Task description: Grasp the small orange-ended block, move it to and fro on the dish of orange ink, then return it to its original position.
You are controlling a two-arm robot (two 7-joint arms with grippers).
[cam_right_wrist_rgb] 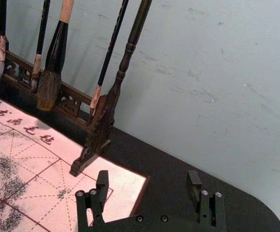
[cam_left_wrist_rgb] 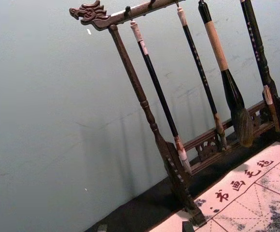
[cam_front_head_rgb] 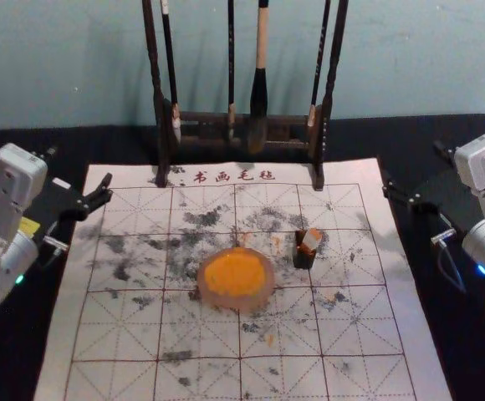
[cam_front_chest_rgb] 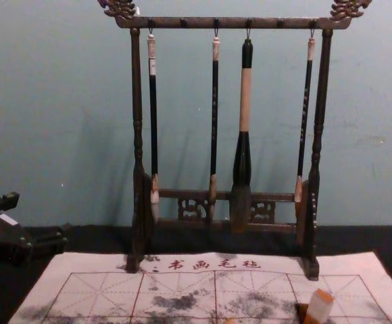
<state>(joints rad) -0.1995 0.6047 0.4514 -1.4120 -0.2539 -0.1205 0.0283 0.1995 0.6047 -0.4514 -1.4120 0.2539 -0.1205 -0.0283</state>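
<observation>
In the head view, my left gripper (cam_front_head_rgb: 79, 167) is open beside the mat's left edge, and my right gripper (cam_front_head_rgb: 412, 167) is open beyond its right edge. Both are far from the block. The left gripper (cam_left_wrist_rgb: 145, 226) shows its parted tips low in its wrist view; the right gripper (cam_right_wrist_rgb: 148, 186) has nothing between its fingers. The small white block (cam_front_head_rgb: 311, 241) with an orange end sits tilted on a black holder (cam_front_head_rgb: 304, 258), right of the round dish (cam_front_head_rgb: 236, 278) of orange ink. In the chest view the block (cam_front_chest_rgb: 319, 307) leans with its orange end up.
A dark wooden rack (cam_front_head_rgb: 209, 129) with several hanging brushes stands at the mat's back edge. The white gridded mat (cam_front_head_rgb: 201, 376), stained with ink, lies on the black table (cam_front_head_rgb: 410, 242). A pale wall (cam_front_chest_rgb: 385, 121) rises behind.
</observation>
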